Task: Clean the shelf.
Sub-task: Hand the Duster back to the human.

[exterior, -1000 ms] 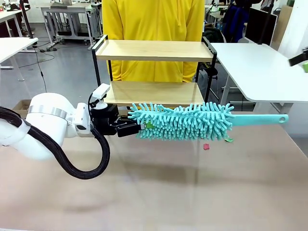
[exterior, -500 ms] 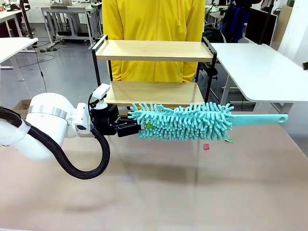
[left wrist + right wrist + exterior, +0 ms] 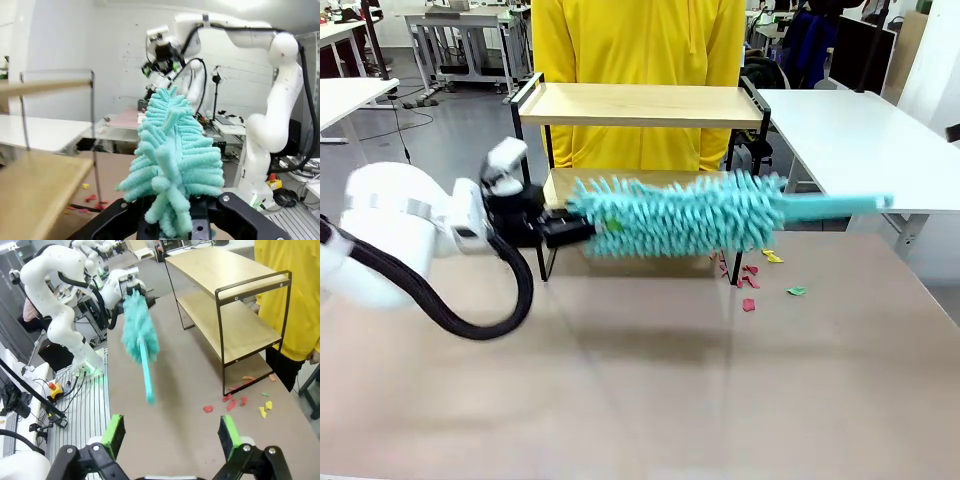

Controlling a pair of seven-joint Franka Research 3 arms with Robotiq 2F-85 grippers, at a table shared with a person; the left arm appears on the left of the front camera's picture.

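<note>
A robot's left gripper (image 3: 563, 229), jaws clamped on the fluffy end of a teal duster (image 3: 670, 215), holds the tool level in front of the lower board of the shelf (image 3: 640, 104), a two-tier wooden rack standing at the table's (image 3: 640, 400) far edge, at twelve o'clock from the camera, with a person in a yellow top (image 3: 638, 40) just behind it. The duster's bare handle points toward three o'clock, and its head is blurred in the front view. Both boards look bare; small scraps of coloured paper (image 3: 756, 280) lie on the table near the rack's right leg, at about four o'clock from it. Seen from the right wrist, the right gripper (image 3: 171, 435) hangs well back with its green-padded jaws spread wide and nothing between them. The hazards ahead appear plain enough: held at the head and not by the handle, the duster could twist or slide out of the grip if the long handle catches the thin black frame; a hard push against a side rail might shove the light rack toward the person; and a low sweep may only scatter the scraps across the table.
</note>
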